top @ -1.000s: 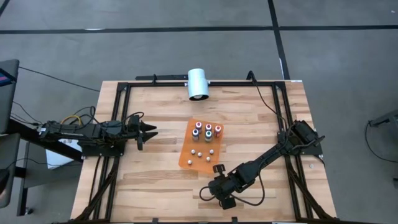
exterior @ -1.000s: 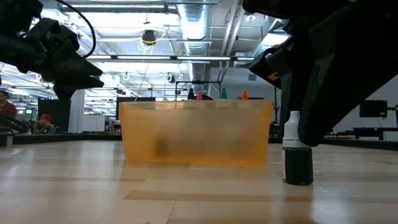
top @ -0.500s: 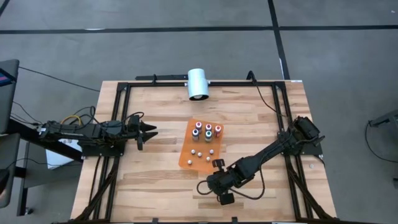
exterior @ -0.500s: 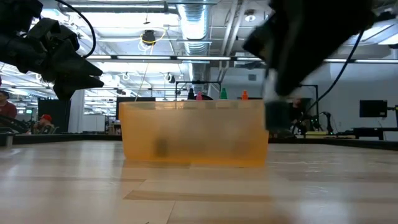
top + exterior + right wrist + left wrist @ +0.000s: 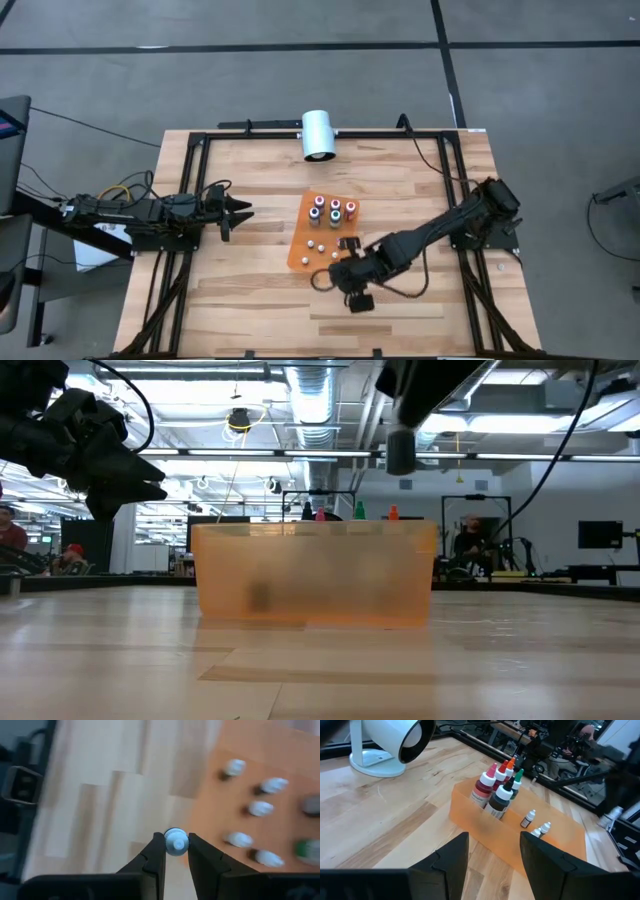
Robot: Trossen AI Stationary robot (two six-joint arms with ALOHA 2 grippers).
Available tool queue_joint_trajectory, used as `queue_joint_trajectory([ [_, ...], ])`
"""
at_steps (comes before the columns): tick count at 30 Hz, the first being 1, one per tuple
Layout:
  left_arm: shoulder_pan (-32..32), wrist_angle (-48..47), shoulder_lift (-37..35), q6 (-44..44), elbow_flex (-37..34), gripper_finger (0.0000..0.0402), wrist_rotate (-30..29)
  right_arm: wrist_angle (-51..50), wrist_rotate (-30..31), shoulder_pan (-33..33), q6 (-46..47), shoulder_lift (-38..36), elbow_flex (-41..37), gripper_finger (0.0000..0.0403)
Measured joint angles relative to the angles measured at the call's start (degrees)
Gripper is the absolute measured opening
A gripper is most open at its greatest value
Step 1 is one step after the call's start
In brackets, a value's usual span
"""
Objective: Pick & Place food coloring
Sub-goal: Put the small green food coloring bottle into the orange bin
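An orange tray [image 5: 300, 245] lies mid-table and holds several food coloring bottles: ones with coloured tops [image 5: 333, 209] at its far end, small whitish ones [image 5: 325, 247] nearer. My right gripper [image 5: 349, 250] is shut on one dark bottle with a white cap [image 5: 401, 450], high above the table by the tray's right near corner. My left gripper [image 5: 236, 212] stands open and holds nothing at the table's left, pointing at the tray [image 5: 470, 810]. My right gripper pinches the bottle's white cap [image 5: 175, 841] between its two fingers [image 5: 155, 855]. The fingers slant down from above. The dark body [image 5: 401, 455] hangs upright below them, lifted clear of the table.
A big white cylinder [image 5: 318, 134] lies at the table's far edge, its open end facing the tray. A black frame [image 5: 190, 180] runs along the table's sides. Bare wood lies left of the tray and along the near edge.
My right gripper has risen with the bottle, lifting it off the table where it stood right of the tray, and has carried it toward the tray and the far edge. It has stayed shut on the cap and the bottle has stayed upright.
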Motion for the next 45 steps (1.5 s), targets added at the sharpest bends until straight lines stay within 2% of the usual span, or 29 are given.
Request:
queue_joint_trajectory([
  [11, -0.01, 0.25, 0.02, -0.02, -0.03, 0.0169, -0.01, -2.92, 1.45, -11.59, -2.29, 0.54, -0.13, 0.0063],
  [17, 0.01, 0.17, 0.0, -0.02, -0.03, 0.0169, 0.0, -0.63, 1.09, -15.66, -2.33, 2.91, 0.07, 0.0063],
  [45, -0.01, -0.3, 0.04, 0.42, 0.02, 0.0169, 0.02, 2.41, 4.48, -14.88, -3.81, 11.47, -0.13, 0.0063],
])
